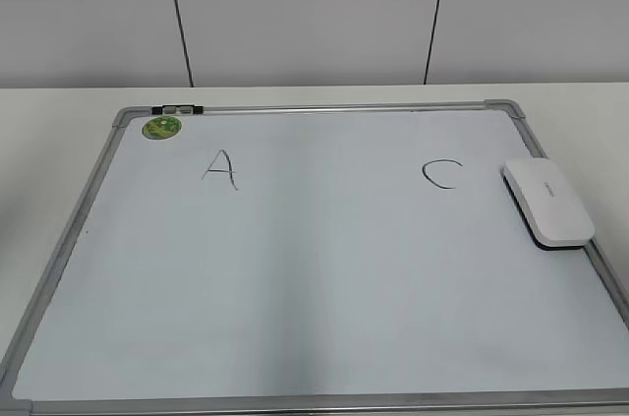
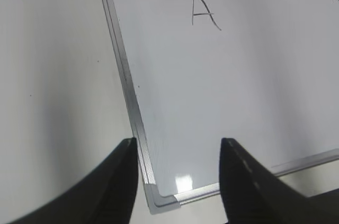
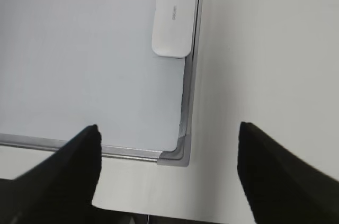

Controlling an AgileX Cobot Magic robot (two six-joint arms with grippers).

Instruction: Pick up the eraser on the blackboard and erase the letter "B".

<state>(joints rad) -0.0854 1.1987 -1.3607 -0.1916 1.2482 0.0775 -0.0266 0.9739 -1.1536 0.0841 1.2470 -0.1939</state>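
The blackboard [image 1: 314,268] is a white board with a silver frame, flat on the table. The white eraser [image 1: 547,202] lies at its right edge, next to the black "C" [image 1: 441,174]; it also shows in the right wrist view [image 3: 173,17]. No letter "B" shows; the board between the "A" [image 1: 220,169] and the "C" is blank. My left gripper [image 2: 179,144] is open and empty above the board's near left corner [image 2: 159,197]. My right gripper [image 3: 168,131] is open and empty above the near right corner [image 3: 177,155]. Neither gripper shows in the exterior view.
A round green sticker [image 1: 162,127] sits at the board's far left corner, with a small dark clip [image 1: 177,109] on the top frame. The board lies on a white table [image 1: 49,141] with a grey panelled wall behind.
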